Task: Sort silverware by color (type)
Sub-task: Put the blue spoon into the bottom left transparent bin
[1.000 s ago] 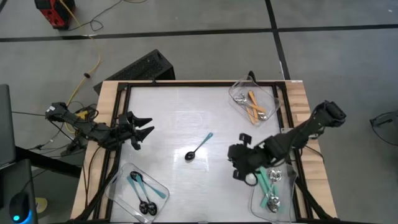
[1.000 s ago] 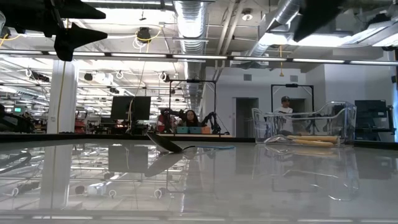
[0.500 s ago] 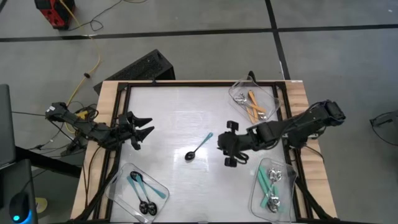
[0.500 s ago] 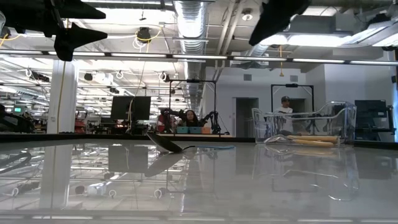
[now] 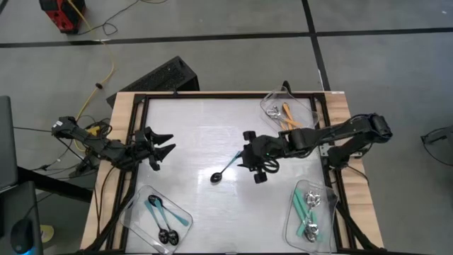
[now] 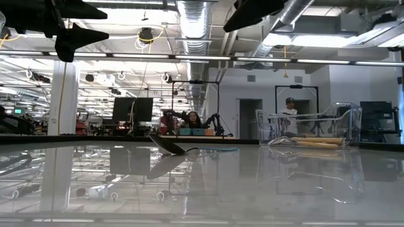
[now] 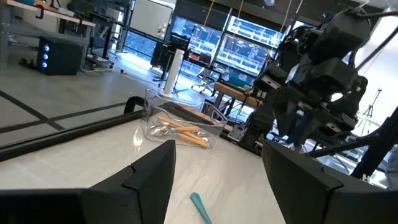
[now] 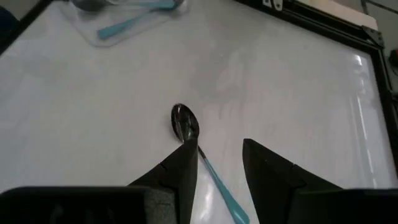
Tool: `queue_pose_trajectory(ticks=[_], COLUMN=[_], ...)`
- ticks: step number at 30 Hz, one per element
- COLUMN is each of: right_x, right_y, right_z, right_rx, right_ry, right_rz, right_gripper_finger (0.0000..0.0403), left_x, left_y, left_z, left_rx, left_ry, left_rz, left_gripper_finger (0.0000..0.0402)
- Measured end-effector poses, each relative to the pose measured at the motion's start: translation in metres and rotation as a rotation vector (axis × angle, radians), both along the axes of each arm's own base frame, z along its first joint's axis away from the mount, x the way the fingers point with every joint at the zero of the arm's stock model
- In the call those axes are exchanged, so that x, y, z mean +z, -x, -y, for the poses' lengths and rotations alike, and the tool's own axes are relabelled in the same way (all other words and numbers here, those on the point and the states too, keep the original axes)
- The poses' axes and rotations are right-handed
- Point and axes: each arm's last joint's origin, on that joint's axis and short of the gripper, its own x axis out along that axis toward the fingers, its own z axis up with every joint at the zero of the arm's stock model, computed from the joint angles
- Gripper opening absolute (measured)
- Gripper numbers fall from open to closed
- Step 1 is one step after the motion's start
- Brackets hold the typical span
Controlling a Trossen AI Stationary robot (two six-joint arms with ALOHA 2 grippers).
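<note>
Since a sec ago the right arm has swung away from the near-right tray w/ green spoons and out to the middle of the table; the left arm hasn't moved. The right gripper (image 5: pixel 249 157) now hangs over the handle end of the lone blue spoon (image 5: pixel 226 168), which lies flat on the white table (image 5: pixel 191 134) near the middle, black bowl toward the near side. Its fingers (image 8: pixel 186 165) are spread apart w/ the blue handle showing between them; nothing is held, and no tip touches the spoon. Counts: 1 blue spoon loose on the table; abt 3 more blue spoons (image 5: pixel 161 216) in the near-left tray (image 5: pixel 141 198); abt 3 orange spoons (image 5: pixel 290 122) in the far-right tray (image 5: pixel 272 99); abt 3 green spoons (image 5: pixel 306 211) in the near-right tray (image 5: pixel 294 234). The right arm reaches in from the right edge, stretched long and high across the table toward the left. The left gripper (image 5: pixel 161 147) waits at the left edge, up in the air, fingers wide apart and empty.
</note>
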Motion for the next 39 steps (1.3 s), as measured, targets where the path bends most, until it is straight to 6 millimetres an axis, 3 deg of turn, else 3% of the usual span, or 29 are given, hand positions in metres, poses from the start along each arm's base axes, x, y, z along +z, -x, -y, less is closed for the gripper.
queue_pose_trajectory(ticks=[8,18,26,39], right_x=[-0.024,-0.065,-0.092,-0.091], right_y=[-0.024,-0.057,-0.082,-0.088], right_z=[0.012,0.008,0.003,0.001], right_rx=[-0.009,0.01,0.032,0.161], right_ry=[0.0,0.029,0.052,0.111], right_rz=[-0.019,-0.114,-0.165,-0.196], right_gripper_finger=[0.0162,0.0225,0.0232,0.0232], left_x=[0.0,0.0,0.0,0.0], left_y=[0.0,0.0,0.0,0.0], left_z=[0.0,0.0,0.0,0.0], left_rx=[0.001,0.001,-0.002,-0.007], left_ry=[-0.007,-0.012,-0.025,-0.015], left_rz=[-0.003,-0.008,-0.012,-0.006], left_gripper_finger=[0.0226,0.0226,0.0226,0.0226])
